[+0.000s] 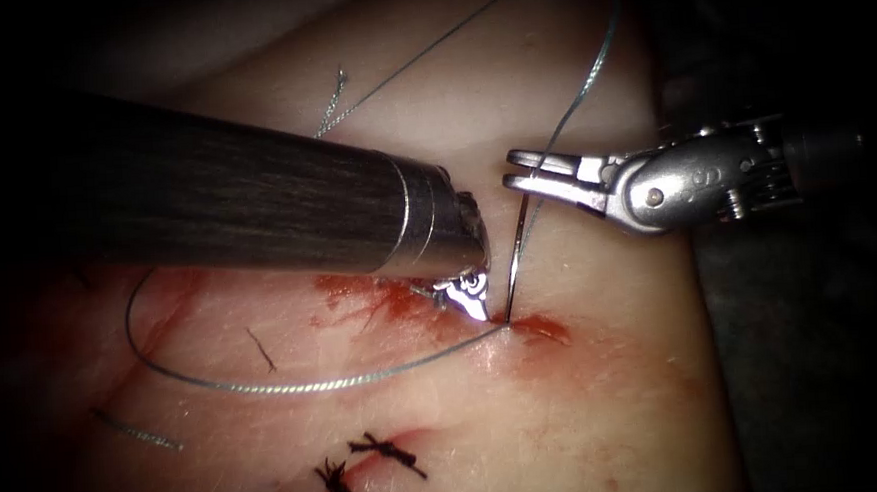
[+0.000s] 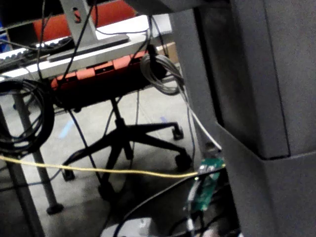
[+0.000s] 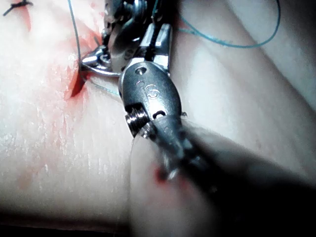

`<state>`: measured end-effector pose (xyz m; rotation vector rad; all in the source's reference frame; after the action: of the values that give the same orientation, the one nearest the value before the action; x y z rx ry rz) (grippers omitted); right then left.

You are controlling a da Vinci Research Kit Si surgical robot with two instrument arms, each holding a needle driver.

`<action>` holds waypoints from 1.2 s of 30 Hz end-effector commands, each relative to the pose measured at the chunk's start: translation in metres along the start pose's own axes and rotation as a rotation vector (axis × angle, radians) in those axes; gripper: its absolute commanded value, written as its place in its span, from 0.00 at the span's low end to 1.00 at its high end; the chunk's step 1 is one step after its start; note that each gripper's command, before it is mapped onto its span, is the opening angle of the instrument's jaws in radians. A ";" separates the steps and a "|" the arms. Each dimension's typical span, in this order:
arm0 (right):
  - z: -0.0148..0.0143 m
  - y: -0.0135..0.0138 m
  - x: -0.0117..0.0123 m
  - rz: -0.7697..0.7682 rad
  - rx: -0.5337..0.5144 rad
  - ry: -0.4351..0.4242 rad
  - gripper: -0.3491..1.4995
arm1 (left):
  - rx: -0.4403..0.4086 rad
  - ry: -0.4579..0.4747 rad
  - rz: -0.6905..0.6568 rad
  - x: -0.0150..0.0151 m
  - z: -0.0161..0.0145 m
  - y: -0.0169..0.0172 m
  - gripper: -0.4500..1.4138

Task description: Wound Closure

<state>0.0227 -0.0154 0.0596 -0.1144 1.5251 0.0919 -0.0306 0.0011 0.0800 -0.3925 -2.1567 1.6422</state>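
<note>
Near the middle of the tissue point(image 1: 607, 407), at the red-stained cut point(image 1: 538, 326), we see the needle point(image 1: 515, 262) standing with its lower end in the tissue and its upper end between the jaws of the right hand point(image 1: 515, 170), which are open around it near that end. Thread point(image 1: 296, 386) runs from the entry point in a long loop toward the tissue's left edge, and another strand point(image 1: 590, 73) rises toward the far edge. Our left hand point(image 1: 469, 296) rests at the cut just left of the needle; we cannot tell whether its jaws are open or grip anything. Dark finished stitches point(image 1: 384, 449) lie toward the near edge.
</note>
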 end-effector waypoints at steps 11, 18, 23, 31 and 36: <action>0.0008 -0.0002 -0.0002 0.024 -0.060 -0.032 0.00 | 0.000 0.000 0.000 0.0004 0.0004 -0.0005 0.00; 0.0004 0.0005 -0.0004 0.024 -0.113 -0.060 0.00 | -0.011 -0.012 0.001 0.0001 0.0008 -0.0002 0.00; 0.0003 0.0003 -0.0005 0.075 -0.116 -0.065 0.00 | -0.012 -0.018 0.001 0.0002 0.0008 -0.0001 0.00; 0.0007 -0.0006 -0.0005 0.117 -0.112 -0.062 0.00 | -0.014 -0.019 0.000 0.0002 0.0008 0.0000 0.00; 0.0007 -0.0007 -0.0005 0.152 -0.112 -0.060 0.00 | -0.014 -0.019 0.000 0.0002 0.0008 0.0000 0.00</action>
<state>0.0226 -0.0157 0.0598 -0.0864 1.4655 0.2982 -0.0306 0.0007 0.0793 -0.3828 -2.1827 1.6391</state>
